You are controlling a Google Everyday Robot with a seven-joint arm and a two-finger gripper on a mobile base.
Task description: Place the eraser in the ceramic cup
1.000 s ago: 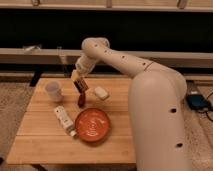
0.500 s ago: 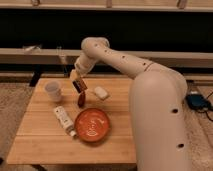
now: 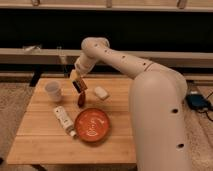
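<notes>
1. My gripper (image 3: 77, 84) is hanging well above the tabletop (image 3: 40, 142), toward its back edge and left of the middle. It is sitting between the ceramic cup (image 3: 53, 91) and the eraser (image 3: 101, 92).
2. Nothing is changing over the last second: the arm is staying where it was, and the eraser and cup are lying exactly as before. I am taking that to mean the task is not yet advancing, since the eraser has not been picked up.
3. The fingers are closing partway. A dark object (image 3: 81, 99) is right at them, and I cannot tell whether they are touching it.
4. The eraser is resting free on the tabletop near the back edge, just right of the gripper. The cup is standing upright near the left edge (toward the back-left corner).
5. As I judge it, if the fingers do have the dark object, I am needing to keep them closed and shift left to the cup with it.
</notes>
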